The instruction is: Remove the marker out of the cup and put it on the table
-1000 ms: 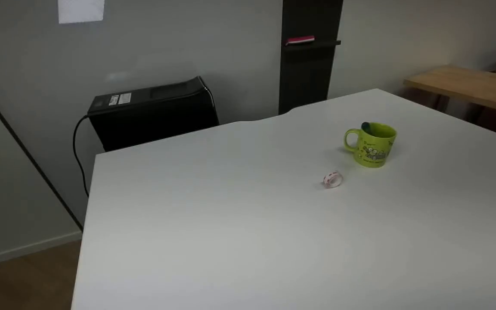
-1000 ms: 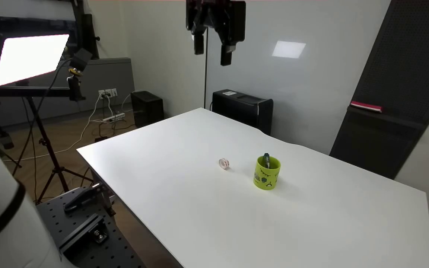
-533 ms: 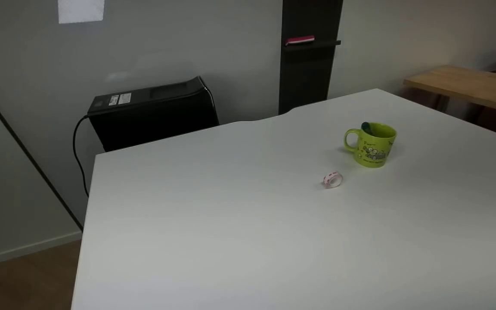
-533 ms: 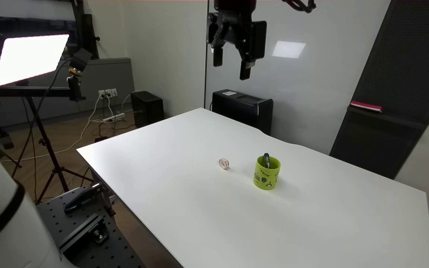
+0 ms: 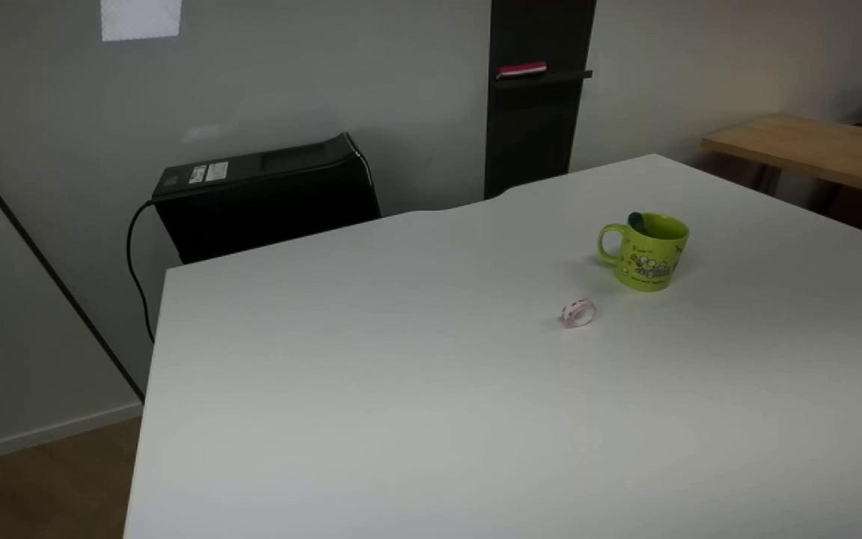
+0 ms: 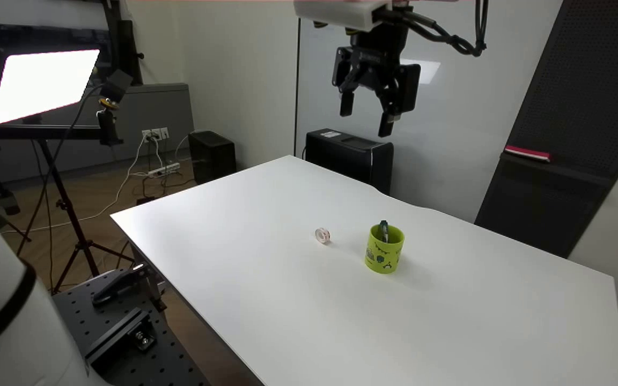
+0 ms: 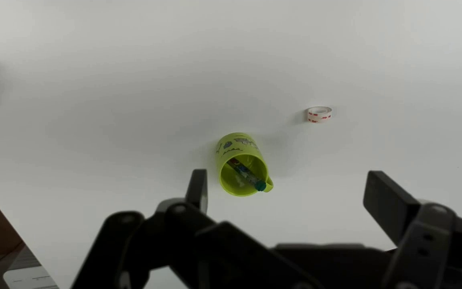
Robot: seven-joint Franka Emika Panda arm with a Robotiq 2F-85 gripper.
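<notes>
White table (image 6: 298,311) below, the arm (image 6: 336,14) holds its pincer (image 6: 366,124) high, pointing down, spread wide.

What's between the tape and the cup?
Only bare table lies between the tape and the cup, in both exterior views and the wrist view.

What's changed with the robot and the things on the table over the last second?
In an exterior view, the open claw has moved down and rightward in the image, and more of the arm above it shows. Nothing was grasped or released. The marker still leans inside the cup, and cup and tape roll stay put on the table.
</notes>
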